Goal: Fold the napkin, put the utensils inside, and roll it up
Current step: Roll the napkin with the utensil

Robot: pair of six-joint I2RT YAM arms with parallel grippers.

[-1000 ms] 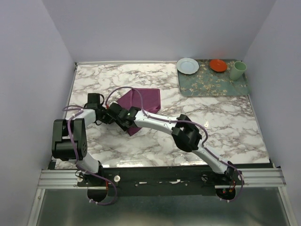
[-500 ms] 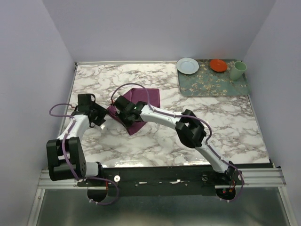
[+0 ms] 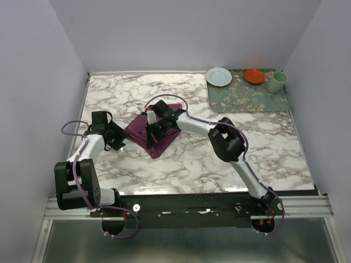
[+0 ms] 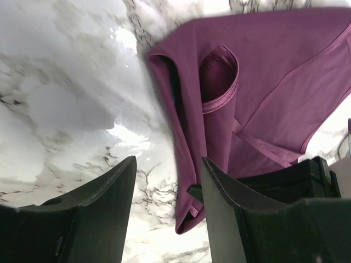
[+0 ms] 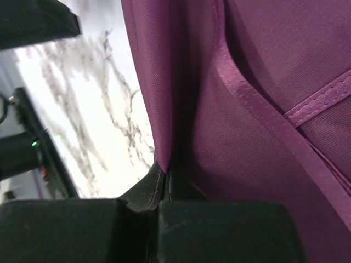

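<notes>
Left gripper (image 3: 115,140) first: a sec ago it sat tight against the near-left corner of the napkin (image 3: 160,135), right next to the other arm. It's now backed off to the left and is released, jaws apart w/ nothing between them. In the left wrist view, the cloth's folded edge (image 4: 189,164) lies on the table (image 3: 263,137) just ahead of the left gripper (image 4: 164,211), not in it. Moving right: the right gripper (image 3: 155,128) has barely moved on the cloth and is clenched. The right wrist view shows its tips (image 5: 164,181) pinching a fold of the plum fabric (image 5: 263,109), so it's grasping the napkin, w/ doubled layers and a hem band lying just beyond it. So the hold has passed from the left arm to the right, and the napkin looks partly folded but bunched, not flat. I'd judge you're mid-fold, w/ rolling not begun. I can't see the knife in any view; it may be hidden under the cloth or arm, so check before rolling. Far right of the right gripper, well apart, the green mat (image 3: 247,98) isn't involved.
</notes>
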